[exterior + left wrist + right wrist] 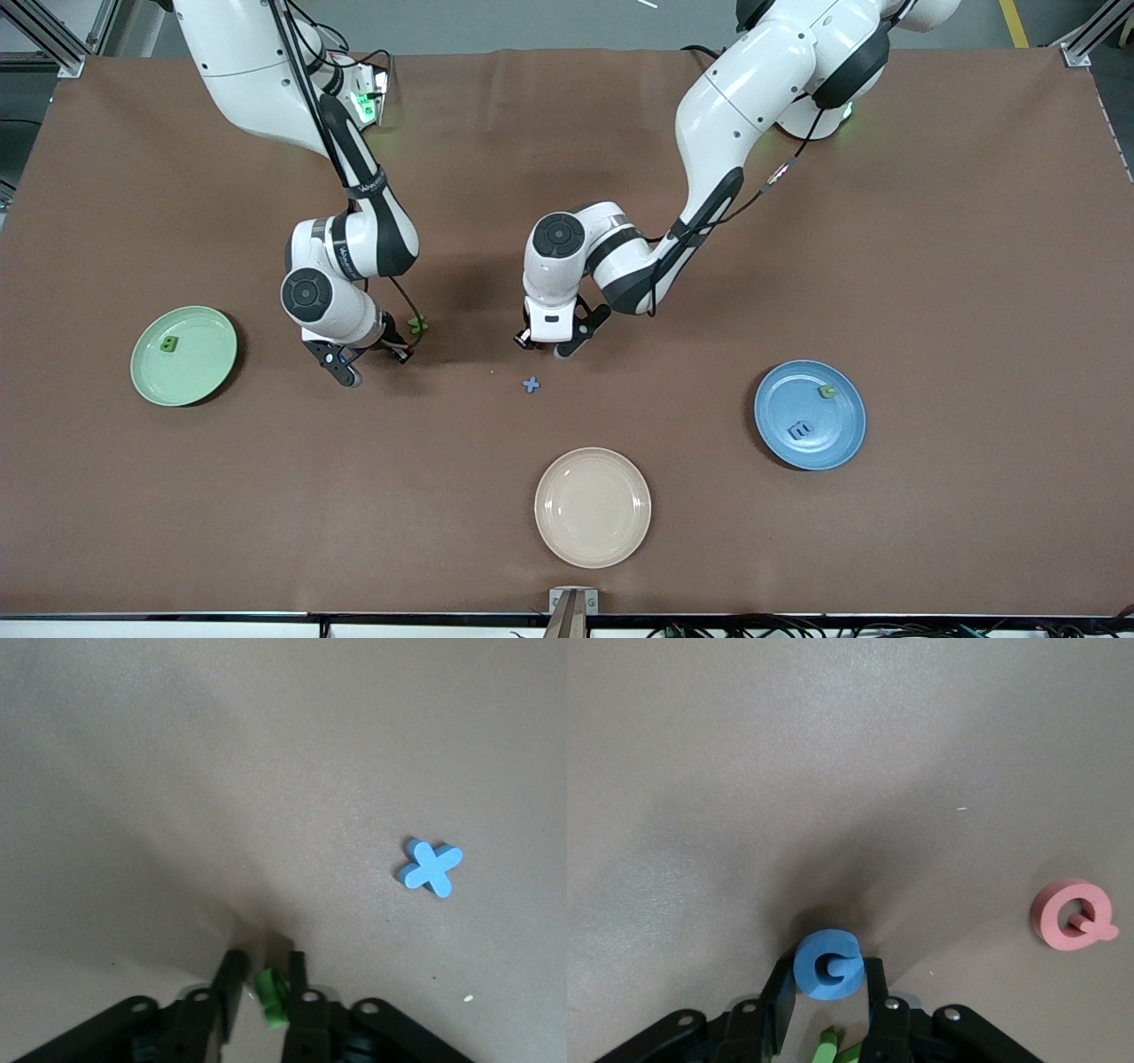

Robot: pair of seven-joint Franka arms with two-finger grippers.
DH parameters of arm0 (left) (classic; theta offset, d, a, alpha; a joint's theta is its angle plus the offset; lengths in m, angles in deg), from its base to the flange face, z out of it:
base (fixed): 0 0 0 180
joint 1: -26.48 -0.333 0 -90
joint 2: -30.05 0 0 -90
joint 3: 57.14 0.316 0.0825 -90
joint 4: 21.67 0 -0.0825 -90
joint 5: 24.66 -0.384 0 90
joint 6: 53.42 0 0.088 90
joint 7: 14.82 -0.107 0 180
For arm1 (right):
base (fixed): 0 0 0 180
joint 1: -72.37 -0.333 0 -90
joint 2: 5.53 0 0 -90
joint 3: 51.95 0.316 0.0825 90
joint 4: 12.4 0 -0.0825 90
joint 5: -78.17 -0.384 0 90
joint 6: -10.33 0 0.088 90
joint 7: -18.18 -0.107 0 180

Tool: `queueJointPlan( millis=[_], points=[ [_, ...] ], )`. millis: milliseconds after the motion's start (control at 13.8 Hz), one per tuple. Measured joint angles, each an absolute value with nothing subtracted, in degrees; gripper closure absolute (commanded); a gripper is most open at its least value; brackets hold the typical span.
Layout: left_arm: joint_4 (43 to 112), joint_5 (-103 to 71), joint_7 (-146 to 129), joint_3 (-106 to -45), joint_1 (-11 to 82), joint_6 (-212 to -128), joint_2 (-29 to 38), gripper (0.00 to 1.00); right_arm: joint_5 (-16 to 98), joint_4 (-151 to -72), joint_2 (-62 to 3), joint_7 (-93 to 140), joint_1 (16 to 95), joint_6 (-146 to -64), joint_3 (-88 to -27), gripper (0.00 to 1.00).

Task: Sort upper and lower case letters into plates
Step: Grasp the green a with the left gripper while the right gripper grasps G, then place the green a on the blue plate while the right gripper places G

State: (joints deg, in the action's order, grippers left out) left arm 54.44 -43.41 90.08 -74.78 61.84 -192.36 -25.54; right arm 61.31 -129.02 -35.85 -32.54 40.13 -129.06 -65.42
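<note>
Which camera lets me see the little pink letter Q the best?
The right wrist view shows the flat pinkish-red toy letter Q best: it lies in the open on the brown table cover, its ring and tail clear. The front view hides it; the right arm seems to cover that spot. The left wrist view doesn't show it.

**Colours on the brown surface**

The surface (797, 266) is plain brown. A blue letter G (827, 966) sits between the black fingers of the right pincer (827, 992), a pink Q (1072, 914) nearby. The left pincer (263, 992), also black, is closing on a green letter (273, 997); a blue X (430, 868) lies near it. Plates: pale green (208, 377), blue (842, 434), cream-beige (592, 507). Both arms are white.
</note>
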Motion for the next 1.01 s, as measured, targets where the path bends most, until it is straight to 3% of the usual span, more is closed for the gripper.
queueJointPlan(
  millis=[144,433,578,1011],
  points=[
    [53.9,-43.4,90.0,-74.8,61.8,-192.4,-25.5,1.00,61.3,-129.0,-35.8,-32.5,40.1,-129.1,-65.4,0.83],
    [52.6,-43.5,88.2,-74.3,59.9,-192.5,-24.4,1.00,61.3,-128.8,-35.7,-32.5,40.1,-128.1,-65.6,0.84],
    [53.5,-44.2,82.6,-73.9,54.8,-192.0,-21.9,0.99,61.6,-128.1,-34.6,-31.1,40.1,-123.7,-67.3,0.84],
    [66.5,-44.6,48.2,-74.3,35.4,-191.4,-13.1,0.99,63.8,-129.2,-25.4,-8.5,41.1,-111.8,-82.2,0.84]
  ],
)
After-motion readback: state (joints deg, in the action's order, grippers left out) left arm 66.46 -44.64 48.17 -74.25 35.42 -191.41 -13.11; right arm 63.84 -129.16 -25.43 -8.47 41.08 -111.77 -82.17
